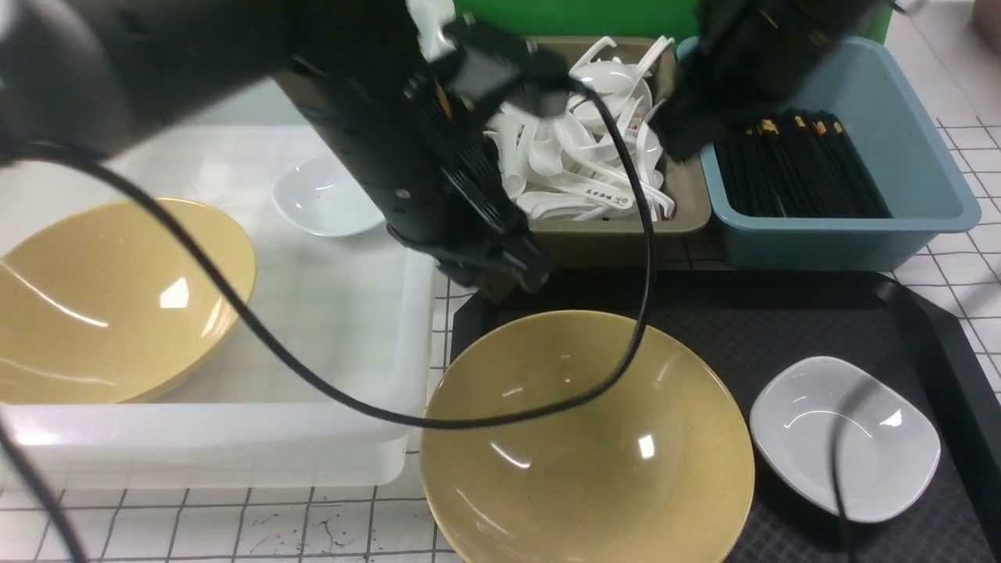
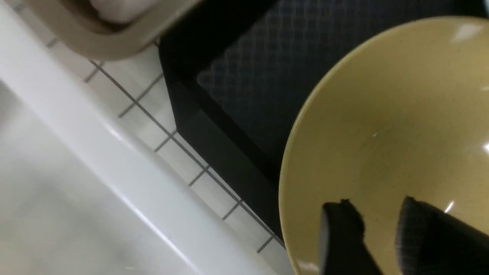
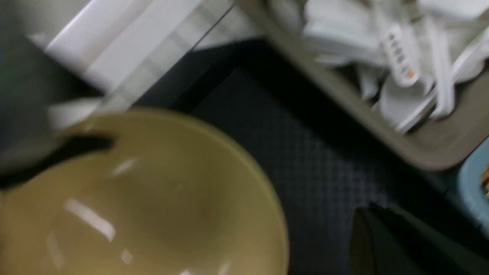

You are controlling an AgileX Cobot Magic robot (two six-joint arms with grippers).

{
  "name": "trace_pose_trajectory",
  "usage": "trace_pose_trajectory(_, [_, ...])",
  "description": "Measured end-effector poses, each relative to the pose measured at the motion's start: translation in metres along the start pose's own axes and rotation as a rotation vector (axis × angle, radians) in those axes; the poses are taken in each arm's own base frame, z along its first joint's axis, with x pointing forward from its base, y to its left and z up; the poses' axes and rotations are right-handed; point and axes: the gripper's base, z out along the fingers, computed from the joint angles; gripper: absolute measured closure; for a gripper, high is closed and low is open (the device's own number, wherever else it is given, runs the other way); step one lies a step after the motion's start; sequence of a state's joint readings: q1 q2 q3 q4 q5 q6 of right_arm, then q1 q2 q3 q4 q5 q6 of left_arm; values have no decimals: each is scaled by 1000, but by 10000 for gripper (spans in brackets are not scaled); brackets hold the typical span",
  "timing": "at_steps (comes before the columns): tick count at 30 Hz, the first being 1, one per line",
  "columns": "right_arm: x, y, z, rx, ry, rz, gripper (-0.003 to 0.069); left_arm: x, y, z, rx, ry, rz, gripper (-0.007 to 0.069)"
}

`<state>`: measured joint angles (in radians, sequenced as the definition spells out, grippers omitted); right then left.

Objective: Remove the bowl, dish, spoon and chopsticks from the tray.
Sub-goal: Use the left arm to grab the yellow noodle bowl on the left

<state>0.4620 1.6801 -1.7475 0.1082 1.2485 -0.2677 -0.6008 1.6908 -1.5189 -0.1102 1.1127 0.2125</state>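
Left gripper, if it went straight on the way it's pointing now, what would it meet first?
Most likely the bowl on the tray: the left gripper points into its yellow inside, with nothing seen between. How high above it hangs, I cannot tell.

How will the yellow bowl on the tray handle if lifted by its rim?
The bowl shines with sharp highlights, so its rim is probably slippery. It is wide and looks rigid, so a one-sided pinch would likely let it tilt. Its rim reaches past the tray edge, so a push might tip it off.
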Motion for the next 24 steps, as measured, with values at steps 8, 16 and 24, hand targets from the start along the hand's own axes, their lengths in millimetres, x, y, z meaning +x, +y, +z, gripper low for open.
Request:
trace_pose_trajectory(8, [68, 32, -27, -38, 58, -22, 623, -10, 3, 51, 48, 30, 128, 98])
trace_pose_trajectory(16, [88, 38, -39, -36, 50, -5, 623, -24, -6, 88, 44, -2, 310, 81])
trace_pose_trajectory(24, [87, 37, -39, -34, 40, -4, 622, -23, -12, 122, 66, 66, 343, 166])
